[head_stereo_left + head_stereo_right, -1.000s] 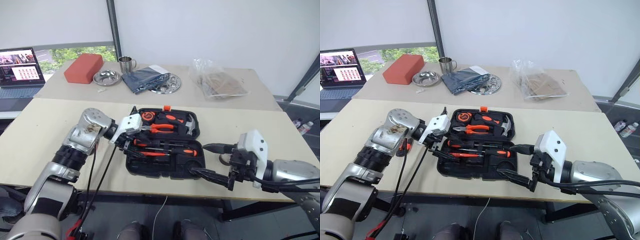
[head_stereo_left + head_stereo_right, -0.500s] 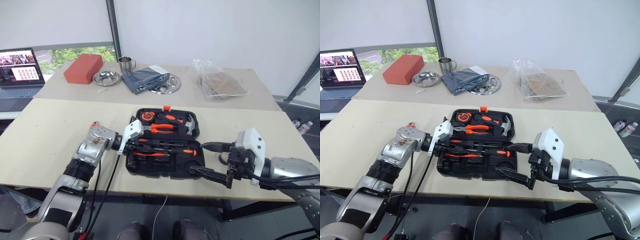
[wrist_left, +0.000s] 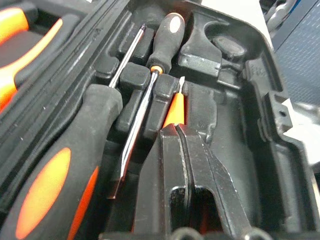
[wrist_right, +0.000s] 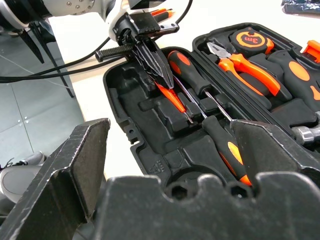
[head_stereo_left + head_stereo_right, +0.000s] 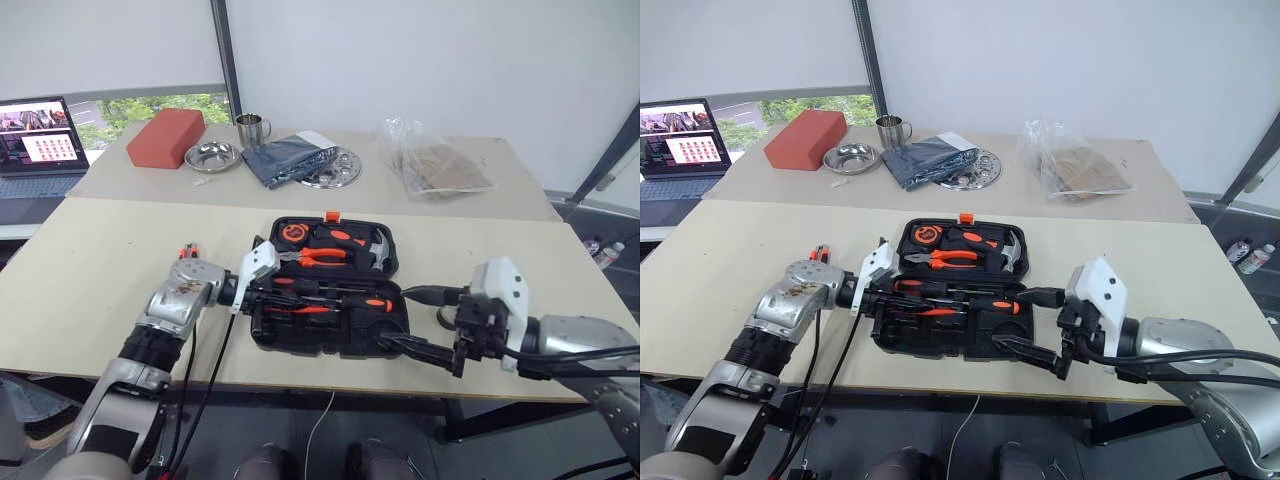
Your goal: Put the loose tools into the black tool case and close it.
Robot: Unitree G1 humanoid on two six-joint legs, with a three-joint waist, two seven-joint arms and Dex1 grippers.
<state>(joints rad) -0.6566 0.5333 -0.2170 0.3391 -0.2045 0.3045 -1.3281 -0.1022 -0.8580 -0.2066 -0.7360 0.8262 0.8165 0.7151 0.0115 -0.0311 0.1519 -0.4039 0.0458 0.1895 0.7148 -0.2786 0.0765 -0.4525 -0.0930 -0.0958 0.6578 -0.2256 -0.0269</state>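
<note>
My left fingers [image 4: 150, 60] now clenched, were apart a second ago; slim all-orange tester screwdriver [image 4: 172, 97] lies just past tips, touching or pinched, can't tell. Left arm has dropped lower into open black moulded plastic tool case [image 5: 330, 335]. Two black-and-orange-handled screwdrivers [image 4: 210, 122] just beside tester, seated in slots. Judgement: tester being pressed home; lid closing remains. My right fingers [image 5: 1025, 355] spread wide, empty, hovering at case's near corner over table [image 5: 80, 270].

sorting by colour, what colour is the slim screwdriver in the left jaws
All orange slim screwdriver; clearest in the right wrist view.
</note>
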